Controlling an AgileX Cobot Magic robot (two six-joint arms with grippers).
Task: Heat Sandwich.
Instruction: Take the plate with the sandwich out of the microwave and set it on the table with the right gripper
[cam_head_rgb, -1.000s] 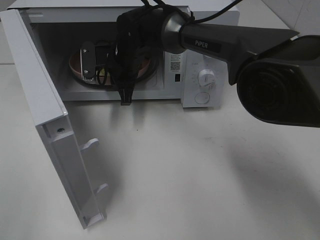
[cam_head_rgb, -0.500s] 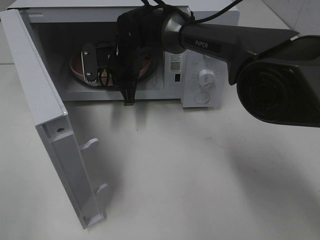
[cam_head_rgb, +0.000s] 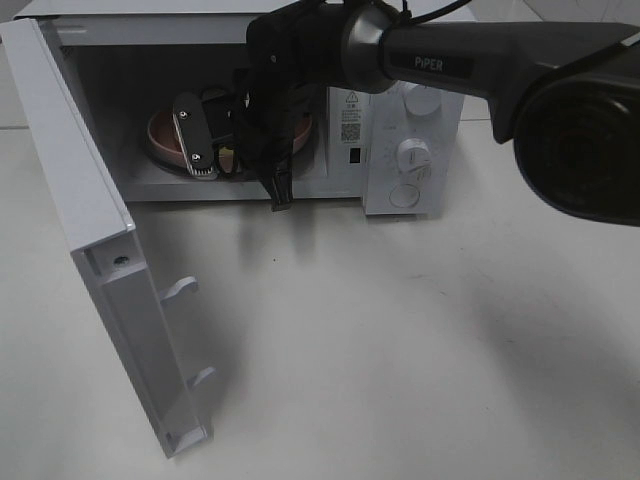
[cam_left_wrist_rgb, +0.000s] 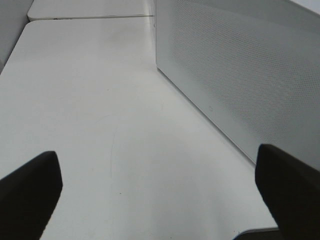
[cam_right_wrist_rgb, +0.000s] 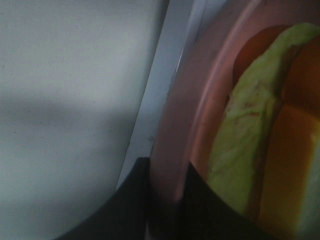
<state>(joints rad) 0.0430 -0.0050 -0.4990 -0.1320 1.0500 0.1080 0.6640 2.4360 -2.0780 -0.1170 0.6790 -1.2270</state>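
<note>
White desk (cam_head_rgb: 400, 350), white microwave (cam_head_rgb: 415, 150), door (cam_head_rgb: 90, 250) swung fully open.

- Sandwich (cam_right_wrist_rgb: 260, 145): on pink plate (cam_right_wrist_rgb: 172, 135), inside cavity, near front sill.
- Right gripper (cam_right_wrist_rgb: 165, 187): fingers pinching plate rim, one finger either side; sandwich just beyond fingertips, deeper inside.
- Nearer arm: right. Left gripper (cam_left_wrist_rgb: 160, 195): fingers spread wide, empty, beside microwave's outer wall.
- Count: one sandwich, one plate, one microwave, two knobs (cam_head_rgb: 412, 155).
</note>
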